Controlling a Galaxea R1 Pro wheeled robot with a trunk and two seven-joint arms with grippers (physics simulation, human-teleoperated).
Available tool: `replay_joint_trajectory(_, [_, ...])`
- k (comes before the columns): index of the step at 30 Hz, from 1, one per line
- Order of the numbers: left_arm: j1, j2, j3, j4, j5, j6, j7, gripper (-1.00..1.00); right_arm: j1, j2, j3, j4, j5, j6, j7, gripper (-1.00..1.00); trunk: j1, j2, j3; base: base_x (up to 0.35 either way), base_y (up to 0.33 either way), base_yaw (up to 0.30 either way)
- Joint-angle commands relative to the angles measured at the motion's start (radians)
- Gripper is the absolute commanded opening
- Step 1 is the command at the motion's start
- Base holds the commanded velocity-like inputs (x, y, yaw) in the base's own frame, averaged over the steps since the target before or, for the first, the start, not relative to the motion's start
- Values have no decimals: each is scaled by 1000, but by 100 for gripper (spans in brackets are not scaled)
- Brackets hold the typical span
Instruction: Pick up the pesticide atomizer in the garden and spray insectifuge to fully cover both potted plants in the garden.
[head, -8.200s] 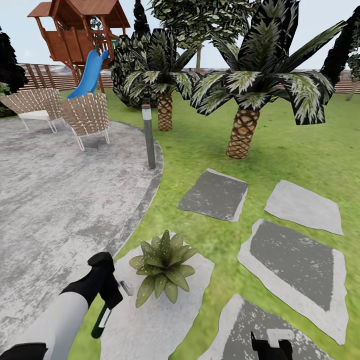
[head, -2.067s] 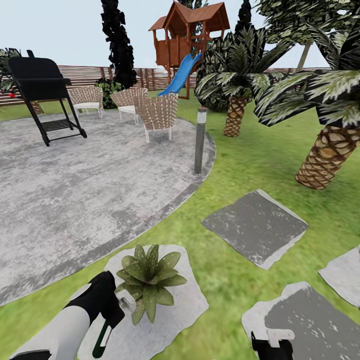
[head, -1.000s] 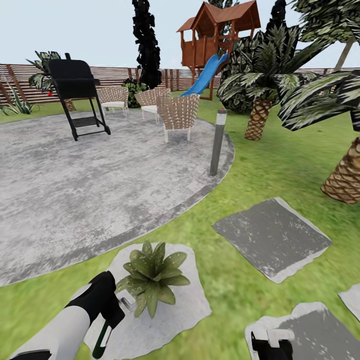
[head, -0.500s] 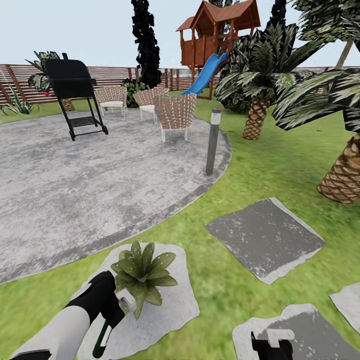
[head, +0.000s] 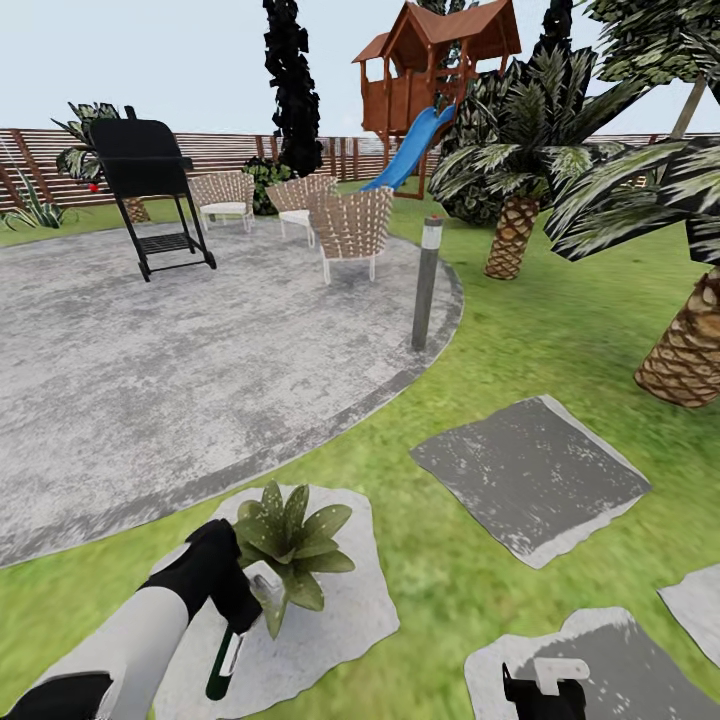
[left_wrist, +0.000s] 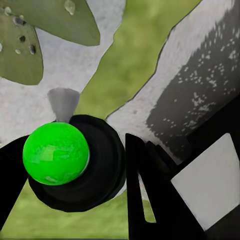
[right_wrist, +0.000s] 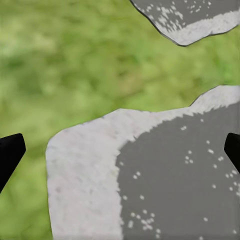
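Head view, left arm: my left gripper (head: 232, 608) reaches forward and down, jaws pinching the pesticide atomizer (head: 226, 660), pale head up beside the potted plant (head: 288, 537).
Head view, right arm: right gripper (head: 545, 692) sits low over a stepping stone (head: 640, 660).
Head view, ground: plant's on a pale stone (head: 340, 610) in the lawn (head: 450, 560), beside the round paved patch (head: 180, 370).
Left wrist: atomizer (left_wrist: 75, 162) clamped between the black fingers (left_wrist: 150, 195), leaves (left_wrist: 30, 45) close by.
Right wrist: jaws spread wide, fingertips (right_wrist: 10, 152) over grass and stone.
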Motion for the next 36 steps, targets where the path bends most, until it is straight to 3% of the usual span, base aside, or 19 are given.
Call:
replay_joint_trajectory(1, [-1,3,5,-1,-3,9,-6,-100,-1,0,-6,2,10,-4,-4,100,0,0,-1,0,0,0])
replay_joint_trajectory(5, [0,10,5,-1,-4,8,-7,-100,-1,0,-6,2,10,-4,-4,100,0,0,-1,0,0,0])
replay_joint_trajectory(9, [10,40,4,-1,-2,8,-7,-100,-1,-3,-6,2,10,-4,-4,100,0,0,-1,0,0,0])
replay_joint_trajectory(17, [12,30,4,-1,-2,8,-3,-100,-1,-3,-5,0,10,-5,-4,100,0,0,-1,0,0,16])
replay_joint_trajectory(29, [12,27,6,-1,-2,8,-3,-100,-1,-3,-6,0,10,-5,-4,100,0,0,-1,5,-2,207])
replay_joint_trajectory(36, [12,27,7,-1,-2,8,-3,-100,-1,-10,-6,-1,12,-6,-4,100,0,0,-1,135,-208,5])
